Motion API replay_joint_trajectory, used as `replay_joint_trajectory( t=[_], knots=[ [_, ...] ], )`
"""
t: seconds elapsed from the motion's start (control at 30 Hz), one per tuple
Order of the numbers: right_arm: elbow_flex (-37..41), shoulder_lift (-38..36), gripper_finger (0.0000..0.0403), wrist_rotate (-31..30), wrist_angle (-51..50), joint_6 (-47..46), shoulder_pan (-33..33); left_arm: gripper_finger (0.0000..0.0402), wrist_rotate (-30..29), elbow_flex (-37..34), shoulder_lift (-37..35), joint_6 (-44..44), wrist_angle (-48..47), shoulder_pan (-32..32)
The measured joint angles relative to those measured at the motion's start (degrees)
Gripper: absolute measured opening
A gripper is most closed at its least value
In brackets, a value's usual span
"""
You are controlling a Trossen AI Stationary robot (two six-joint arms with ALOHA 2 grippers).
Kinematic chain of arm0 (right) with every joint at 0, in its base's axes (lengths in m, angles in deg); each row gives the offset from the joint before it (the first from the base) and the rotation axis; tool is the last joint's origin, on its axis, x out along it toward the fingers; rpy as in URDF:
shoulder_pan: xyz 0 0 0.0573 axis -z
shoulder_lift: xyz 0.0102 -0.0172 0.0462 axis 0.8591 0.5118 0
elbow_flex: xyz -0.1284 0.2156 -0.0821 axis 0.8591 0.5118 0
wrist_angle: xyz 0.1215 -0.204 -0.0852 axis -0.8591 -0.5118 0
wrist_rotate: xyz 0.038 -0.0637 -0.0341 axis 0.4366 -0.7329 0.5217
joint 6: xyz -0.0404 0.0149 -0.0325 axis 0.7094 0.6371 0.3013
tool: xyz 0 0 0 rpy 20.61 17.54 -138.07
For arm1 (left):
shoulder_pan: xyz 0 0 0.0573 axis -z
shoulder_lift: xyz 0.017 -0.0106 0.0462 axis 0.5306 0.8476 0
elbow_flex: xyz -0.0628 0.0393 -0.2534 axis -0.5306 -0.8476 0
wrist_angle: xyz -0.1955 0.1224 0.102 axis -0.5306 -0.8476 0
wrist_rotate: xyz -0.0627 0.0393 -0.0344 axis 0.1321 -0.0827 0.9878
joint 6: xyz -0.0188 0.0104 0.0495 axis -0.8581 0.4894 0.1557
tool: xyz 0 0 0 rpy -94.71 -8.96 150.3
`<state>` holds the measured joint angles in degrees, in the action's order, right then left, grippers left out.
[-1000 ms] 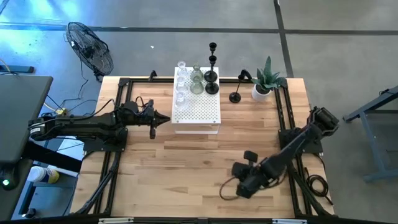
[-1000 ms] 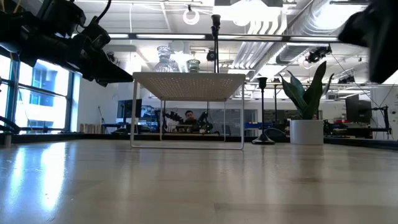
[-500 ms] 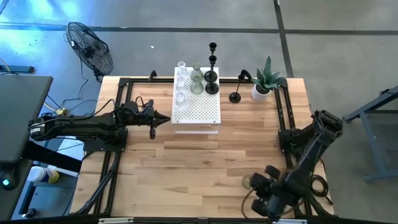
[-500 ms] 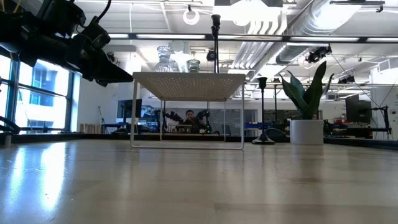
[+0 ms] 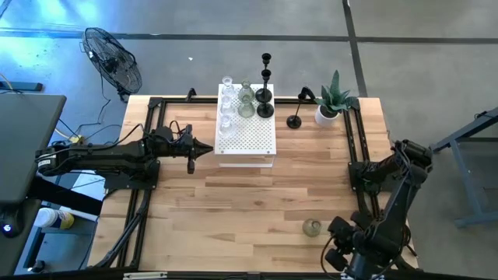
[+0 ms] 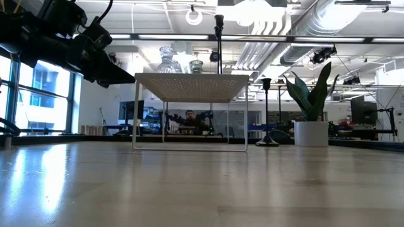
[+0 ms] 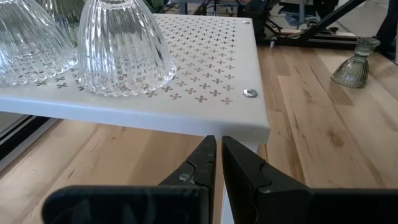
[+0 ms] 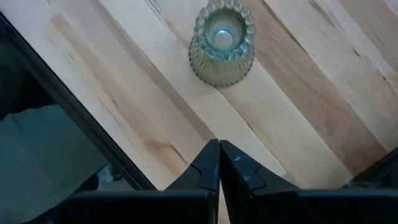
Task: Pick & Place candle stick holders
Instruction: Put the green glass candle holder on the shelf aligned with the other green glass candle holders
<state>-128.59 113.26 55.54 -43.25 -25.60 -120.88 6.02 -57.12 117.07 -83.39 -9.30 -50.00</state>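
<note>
A greenish glass candle stick holder (image 5: pixel 312 227) stands alone on its wide base on the table near the front right; it also shows in the right wrist view (image 8: pixel 222 43) and the left wrist view (image 7: pixel 356 65). My right gripper (image 5: pixel 333 258) is shut and empty, hovering near the table's near right corner, just nearer than that holder. The white perforated box (image 5: pixel 245 136) carries clear glass holders (image 5: pixel 227 105), two greenish ones (image 5: pixel 246 105) and black stemmed ones (image 5: pixel 264 101). Another black holder (image 5: pixel 294 120) stands on the table right of the box. My left gripper (image 5: pixel 208 148) is shut and empty at the box's left edge (image 7: pixel 205 127).
A spiky green plant in a white pot (image 5: pixel 333 105) stands at the far right. Black frame rails (image 5: pixel 359 167) run along the table's sides. Bare wood (image 5: pixel 233 210) lies between the box and the near edge. A person (image 6: pixel 189 118) shows in the room behind.
My right gripper has drawn back from the front middle of the table toward the near right corner. The greenish glass holder, hidden under the gripper before, now shows standing alone on the table.
</note>
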Motion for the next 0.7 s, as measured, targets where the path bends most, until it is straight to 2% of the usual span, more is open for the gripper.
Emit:
replay_joint_trajectory(
  t=[0.53,0.7],
  knots=[
    [0.0,0.17,0.0005,-12.36,-0.49,4.96,-0.98,0.0023,0.0,0.0,0.0,0.0,0.0,-0.02],
    [0.0,1.98,0.0019,-12.93,-0.47,4.1,-1.91,0.0023,0.0,0.0,0.0,0.0,0.0,0.0]
  ],
)
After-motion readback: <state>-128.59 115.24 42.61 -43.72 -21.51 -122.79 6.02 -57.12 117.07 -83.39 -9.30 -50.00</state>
